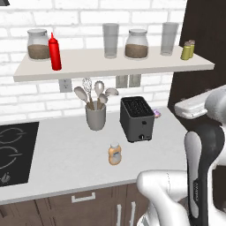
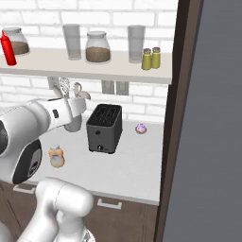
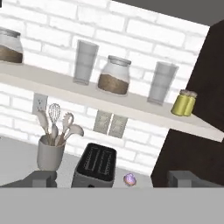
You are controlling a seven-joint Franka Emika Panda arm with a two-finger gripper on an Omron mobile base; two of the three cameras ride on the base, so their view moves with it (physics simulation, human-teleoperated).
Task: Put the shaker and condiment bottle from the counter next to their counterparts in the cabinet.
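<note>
Orange-tan, the condiment bottle (image 1: 114, 154) stands alone on the tabletop (image 1: 66, 159), just in front of the black toaster (image 1: 137, 118) and near the utensil crock (image 1: 96, 115). Two olive shakers (image 1: 187, 50) sit together at the cabinet shelf's (image 1: 110, 66) right end, the red squeeze bottle (image 1: 54, 52) far left. The hand view shows the end effector (image 3: 111, 178) released, empty, facing the shelf, and a small purple item (image 3: 129, 178) beside the toaster.
</note>
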